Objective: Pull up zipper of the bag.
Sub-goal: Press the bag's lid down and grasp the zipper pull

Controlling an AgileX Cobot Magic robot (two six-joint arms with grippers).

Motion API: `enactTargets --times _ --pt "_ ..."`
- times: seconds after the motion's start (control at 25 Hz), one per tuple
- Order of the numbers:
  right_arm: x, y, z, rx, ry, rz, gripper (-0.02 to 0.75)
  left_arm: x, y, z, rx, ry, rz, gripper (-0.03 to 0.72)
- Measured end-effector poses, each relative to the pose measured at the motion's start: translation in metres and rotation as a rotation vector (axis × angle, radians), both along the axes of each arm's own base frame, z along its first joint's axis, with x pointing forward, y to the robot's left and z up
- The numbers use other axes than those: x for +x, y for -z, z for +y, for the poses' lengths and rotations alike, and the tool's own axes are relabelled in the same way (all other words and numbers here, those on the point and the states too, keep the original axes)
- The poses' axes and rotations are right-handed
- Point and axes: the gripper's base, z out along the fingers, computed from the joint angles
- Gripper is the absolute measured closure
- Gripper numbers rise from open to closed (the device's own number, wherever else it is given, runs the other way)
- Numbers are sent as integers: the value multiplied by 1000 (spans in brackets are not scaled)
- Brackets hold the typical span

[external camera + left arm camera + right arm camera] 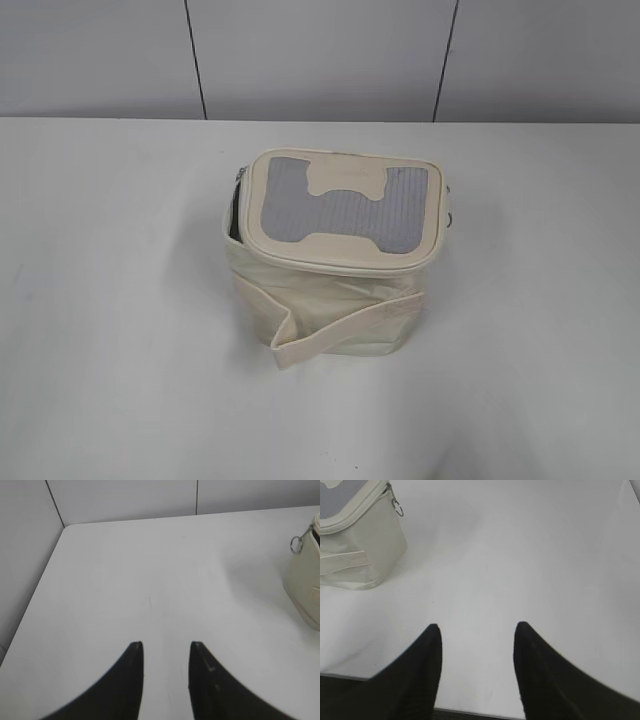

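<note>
White table (100, 300), bag (330, 290) centre, zipper (238, 205) gaping at 9 o'clock; left gripper (166, 652) & right gripper (477, 632) both spread, empty; I'd pinch ring pull (296, 544), brace bag w/ other

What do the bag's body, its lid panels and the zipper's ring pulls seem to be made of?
Bag: soft cream fabric, matte; it creases and sags. Lid panels: grey ribbed textile, possibly knit or quilted. Ring pulls: shiny silver, probably metal.

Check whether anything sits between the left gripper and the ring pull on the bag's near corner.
Nothing visible does. In the left wrist view, only bare white table lies between the open left gripper and the ring pull on the bag, which sits off to the gripper's right.
</note>
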Motion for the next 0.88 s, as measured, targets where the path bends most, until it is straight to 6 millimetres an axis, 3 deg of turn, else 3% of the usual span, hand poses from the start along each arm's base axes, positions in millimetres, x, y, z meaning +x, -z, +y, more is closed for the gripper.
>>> enactTargets --times 0.88 --pt "0 0 0 0 0 0 360 0 0 0 0 0 0 450"
